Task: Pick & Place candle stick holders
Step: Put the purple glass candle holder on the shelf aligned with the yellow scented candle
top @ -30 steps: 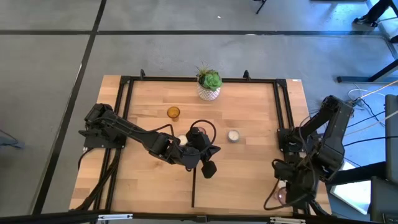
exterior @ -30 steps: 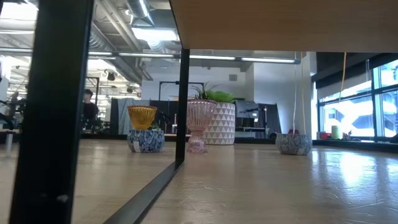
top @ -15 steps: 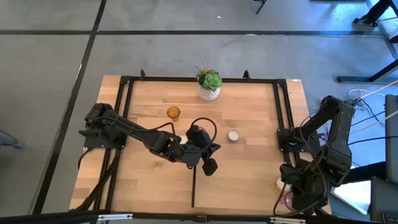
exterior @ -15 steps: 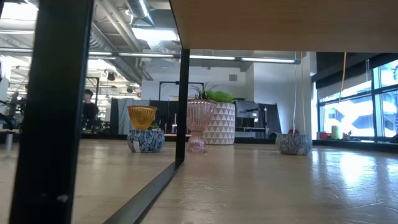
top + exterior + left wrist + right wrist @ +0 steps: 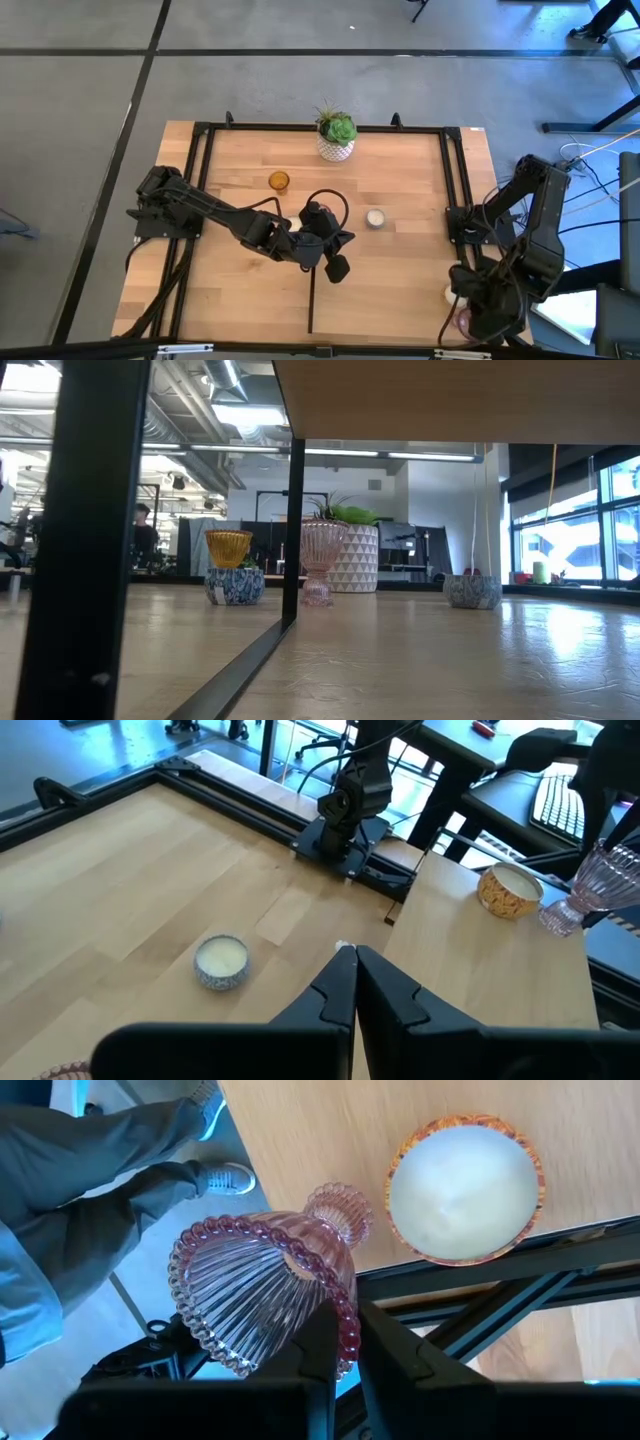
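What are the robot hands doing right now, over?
Left gripper shut, empty, mid-table. Right gripper shut on rim of ribbed pink glass holder at the table's right edge. Orange-patterned holder with white wax sits close beside it.

Ribbed pink glass holder (image 5: 262, 1285) glossy; table (image 5: 400, 190) pale matt wood.
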`<state>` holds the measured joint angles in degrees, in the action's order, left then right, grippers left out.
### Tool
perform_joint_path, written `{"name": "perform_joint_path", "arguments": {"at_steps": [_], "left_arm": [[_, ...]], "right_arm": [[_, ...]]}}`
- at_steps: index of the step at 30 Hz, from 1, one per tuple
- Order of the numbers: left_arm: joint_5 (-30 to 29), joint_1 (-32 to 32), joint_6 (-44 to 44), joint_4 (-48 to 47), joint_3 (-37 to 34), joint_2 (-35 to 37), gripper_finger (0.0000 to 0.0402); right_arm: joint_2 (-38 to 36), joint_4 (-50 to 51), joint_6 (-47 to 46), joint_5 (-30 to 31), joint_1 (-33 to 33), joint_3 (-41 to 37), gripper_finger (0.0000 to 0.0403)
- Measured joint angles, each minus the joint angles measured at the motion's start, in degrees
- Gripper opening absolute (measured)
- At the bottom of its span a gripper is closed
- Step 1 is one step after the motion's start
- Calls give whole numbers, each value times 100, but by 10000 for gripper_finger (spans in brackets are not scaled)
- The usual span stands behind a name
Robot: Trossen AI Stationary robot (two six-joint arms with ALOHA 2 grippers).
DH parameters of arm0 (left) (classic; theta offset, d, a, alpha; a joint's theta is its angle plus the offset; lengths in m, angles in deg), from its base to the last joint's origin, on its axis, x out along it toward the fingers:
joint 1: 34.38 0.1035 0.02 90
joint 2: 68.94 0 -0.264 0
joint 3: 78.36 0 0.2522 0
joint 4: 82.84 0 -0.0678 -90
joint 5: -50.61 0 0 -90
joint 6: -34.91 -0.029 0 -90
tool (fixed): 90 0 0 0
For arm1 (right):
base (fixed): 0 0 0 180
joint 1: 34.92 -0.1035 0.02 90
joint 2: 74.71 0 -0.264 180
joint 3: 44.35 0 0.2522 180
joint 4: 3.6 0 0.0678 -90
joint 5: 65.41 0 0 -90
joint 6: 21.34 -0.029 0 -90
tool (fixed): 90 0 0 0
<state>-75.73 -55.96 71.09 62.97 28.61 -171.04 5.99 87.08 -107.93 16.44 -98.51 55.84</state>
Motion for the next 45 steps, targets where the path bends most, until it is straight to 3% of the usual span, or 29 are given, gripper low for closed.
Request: {"name": "perform_joint_path", "arguments": {"at_steps": [45], "left_arm": [[-4,-7,-33,-2,1,0,2]], "right_arm": [[19,17,-160,-47,0,0,35]]}}
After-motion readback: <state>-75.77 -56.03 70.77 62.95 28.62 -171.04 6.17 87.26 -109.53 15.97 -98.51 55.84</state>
